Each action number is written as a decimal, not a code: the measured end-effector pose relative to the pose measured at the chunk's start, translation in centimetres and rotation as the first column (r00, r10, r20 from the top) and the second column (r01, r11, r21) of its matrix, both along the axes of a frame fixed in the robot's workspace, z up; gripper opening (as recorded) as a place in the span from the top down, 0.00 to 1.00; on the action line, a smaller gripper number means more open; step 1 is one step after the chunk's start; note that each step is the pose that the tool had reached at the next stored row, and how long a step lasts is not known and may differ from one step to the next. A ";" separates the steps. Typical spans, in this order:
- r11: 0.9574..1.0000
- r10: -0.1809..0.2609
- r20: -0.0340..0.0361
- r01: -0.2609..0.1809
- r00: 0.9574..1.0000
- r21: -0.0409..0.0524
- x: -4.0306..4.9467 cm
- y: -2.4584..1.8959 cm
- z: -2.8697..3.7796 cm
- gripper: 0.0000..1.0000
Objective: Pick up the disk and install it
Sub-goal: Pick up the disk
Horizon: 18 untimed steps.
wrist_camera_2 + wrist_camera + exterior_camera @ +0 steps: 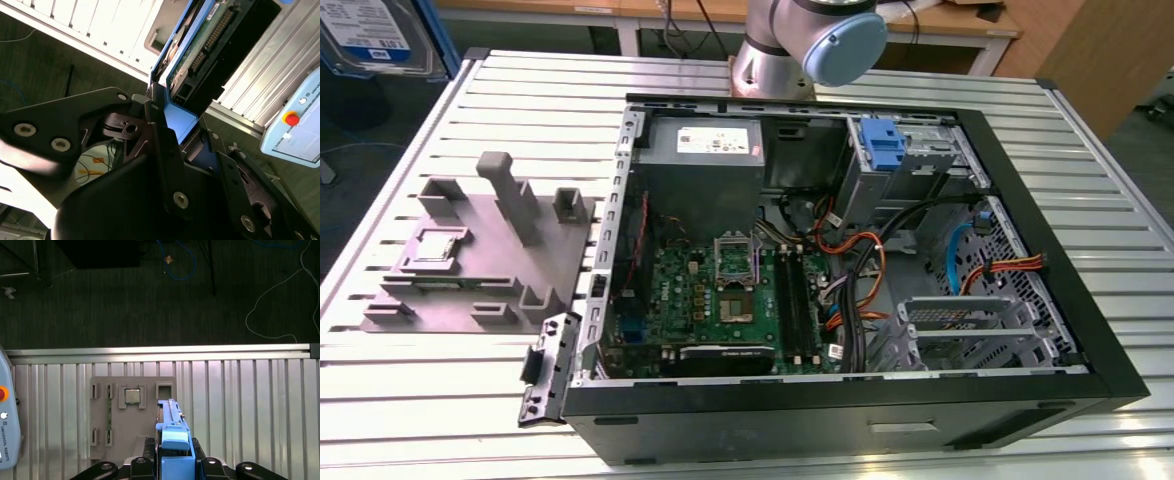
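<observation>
The single gripper (172, 127) is clamped on one disk (175, 437); one open computer case (854, 425) lies on the table (440, 400).

1. A ribbed aluminium table (427, 400) of pale slats spans the exterior view.
2. In the first wrist view, dark carpeted floor (150, 305) lies beyond the table's edge, with loose cables (274, 291) on it.
3. A light wooden bench (947, 28) stands behind the table.
4. A wooden cabinet (1101, 60) stands at the exterior view's right.
</observation>
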<state>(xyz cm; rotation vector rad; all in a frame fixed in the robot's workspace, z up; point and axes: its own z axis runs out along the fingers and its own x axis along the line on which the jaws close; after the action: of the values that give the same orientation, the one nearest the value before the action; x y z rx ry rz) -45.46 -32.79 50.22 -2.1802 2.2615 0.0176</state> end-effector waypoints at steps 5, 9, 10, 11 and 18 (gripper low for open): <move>1.000 0.000 0.000 0.000 1.000 0.000 0.00 0.00 0.34 0.64; 1.000 0.000 0.000 0.000 1.000 0.000 0.00 0.00 0.36 0.64; 1.000 0.000 0.000 0.000 1.000 0.000 0.00 0.00 0.36 0.64; 1.000 0.000 0.000 0.000 1.000 0.000 0.00 0.00 0.36 0.64; 1.000 0.000 0.000 0.000 1.000 0.000 0.00 -0.44 0.36 0.64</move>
<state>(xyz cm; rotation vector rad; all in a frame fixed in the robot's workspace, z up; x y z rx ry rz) -45.47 -33.22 50.58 -2.1803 2.2614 0.0176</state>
